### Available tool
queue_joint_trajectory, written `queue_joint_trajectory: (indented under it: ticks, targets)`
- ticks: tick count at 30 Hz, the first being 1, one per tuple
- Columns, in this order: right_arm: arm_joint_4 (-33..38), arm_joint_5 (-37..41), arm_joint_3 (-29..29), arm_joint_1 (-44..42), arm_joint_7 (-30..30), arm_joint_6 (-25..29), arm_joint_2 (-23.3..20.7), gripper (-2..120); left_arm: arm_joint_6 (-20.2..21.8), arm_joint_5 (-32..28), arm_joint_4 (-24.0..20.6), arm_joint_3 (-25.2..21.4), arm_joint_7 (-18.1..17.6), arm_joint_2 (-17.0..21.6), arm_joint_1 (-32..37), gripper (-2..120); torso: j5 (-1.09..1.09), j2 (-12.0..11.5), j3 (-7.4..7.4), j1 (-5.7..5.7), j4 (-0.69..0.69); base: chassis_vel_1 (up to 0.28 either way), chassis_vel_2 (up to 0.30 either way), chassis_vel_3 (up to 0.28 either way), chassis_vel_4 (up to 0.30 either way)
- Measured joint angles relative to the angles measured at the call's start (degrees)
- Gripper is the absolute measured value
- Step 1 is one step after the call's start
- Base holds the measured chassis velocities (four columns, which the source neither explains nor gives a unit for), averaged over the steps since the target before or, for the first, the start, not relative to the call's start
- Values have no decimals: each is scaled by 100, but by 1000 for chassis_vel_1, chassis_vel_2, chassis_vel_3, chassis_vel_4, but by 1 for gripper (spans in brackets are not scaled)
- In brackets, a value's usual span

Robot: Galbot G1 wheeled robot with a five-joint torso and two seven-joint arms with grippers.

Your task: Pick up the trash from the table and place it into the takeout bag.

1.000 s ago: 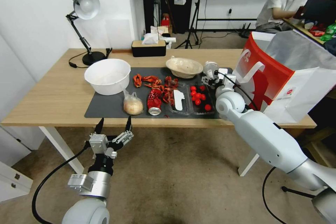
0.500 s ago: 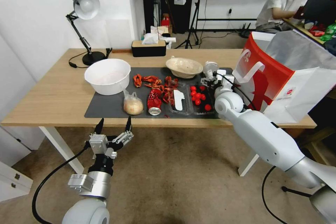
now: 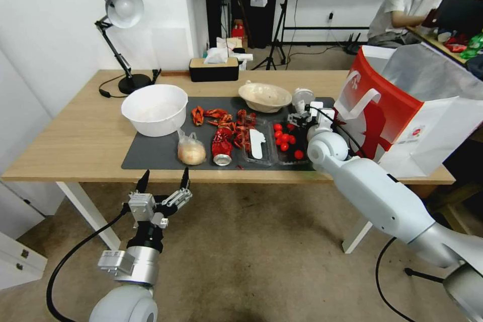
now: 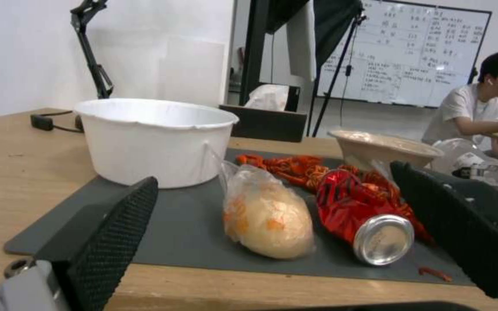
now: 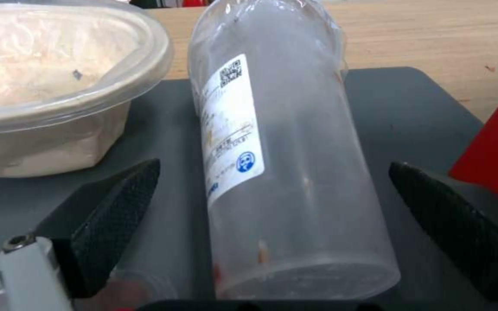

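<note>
Table [image 3: 75, 136], one clear cup [image 5: 283, 172], one can [image 3: 221, 148]

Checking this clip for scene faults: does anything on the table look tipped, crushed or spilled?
Yes. The clear plastic cup lies on its side on the dark mat, between the open right gripper's fingers. The red can is crushed and lying down. Red crayfish scraps are strewn loose on the mat.

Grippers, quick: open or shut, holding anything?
Left gripper: open, empty, in front of the table's near edge.
Right gripper: open around the clear plastic cup, not gripping.
</note>
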Motion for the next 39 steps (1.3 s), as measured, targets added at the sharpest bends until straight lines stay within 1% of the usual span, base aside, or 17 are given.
queue_joint_trajectory:
  ticks: [19, 31, 34, 35, 38, 39]
  targets:
    - [-192, 116, -24, 62, -4, -102, 55, 100, 0, 22, 6, 13, 4, -7, 8, 100, 0, 0, 0, 0, 0, 0, 0, 0, 0]
    - [-360, 135, -117, 158, -35, -129, 190, 100, 1, 25, 29, 10, 6, -8, 7, 100, 0, 0, -1, 0, 0, 0, 0, 0, 0]
    - [-387, 126, -138, 172, -37, -131, 224, 91, 1, 25, 44, 7, 6, -8, 4, 100, -1, 1, -1, 0, 0, 0, 0, 0, 0]
    - [-387, 126, -138, 172, -37, -131, 224, 91, 1, 25, 44, 7, 6, -8, 4, 100, -1, 1, -1, 0, 0, 0, 0, 0, 0]
    - [-429, 106, -141, 176, -30, -131, 256, 80, 0, 23, 56, 5, 6, -6, 3, 100, -1, 1, -1, 0, 1, 0, 0, 0, 0]
    - [-429, 106, -141, 176, -30, -131, 256, 80, 0, 23, 56, 5, 6, -6, 3, 100, -1, 1, -1, 0, 1, 0, 0, 0, 0]
